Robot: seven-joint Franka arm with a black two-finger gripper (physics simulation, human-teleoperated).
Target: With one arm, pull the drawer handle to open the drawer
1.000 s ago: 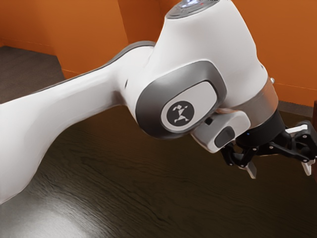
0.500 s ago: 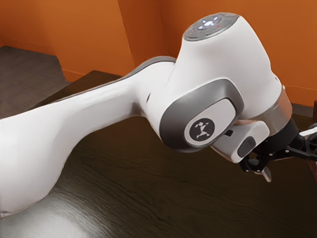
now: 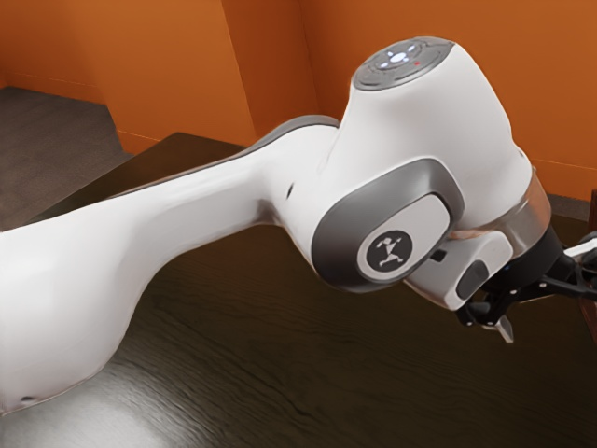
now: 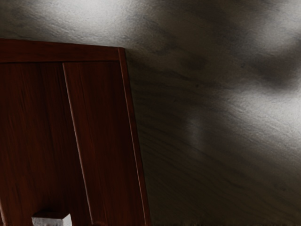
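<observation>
1. Nearest me in the exterior view is the dark wood table (image 3: pixel 280 383), with a pale glare along its front edge toward the exterior view's left.
2. Above it, the white arm (image 3: pixel 187 233) comes in from the exterior view's left and reaches across the table toward its right end, with the big grey-capped joint in mid-span.
3. The black gripper (image 3: pixel 546 285) hangs just above the table top at that right end, partly cut off by the frame. I cannot tell whether it is apart or together.
4. The drawer unit (image 4: pixel 70 141), dark red wood with a framed panel, stands on the table close in front of the hand. A sliver of it shows just beyond the gripper at the table's right end (image 3: pixel 592 201).
5. A small pale shape (image 4: pixel 51 219) sits against the panel. I cannot tell whether it is the handle.
6. Behind the table lie the grey floor (image 3: pixel 47 131) and then the orange wall (image 3: pixel 168 56).
</observation>
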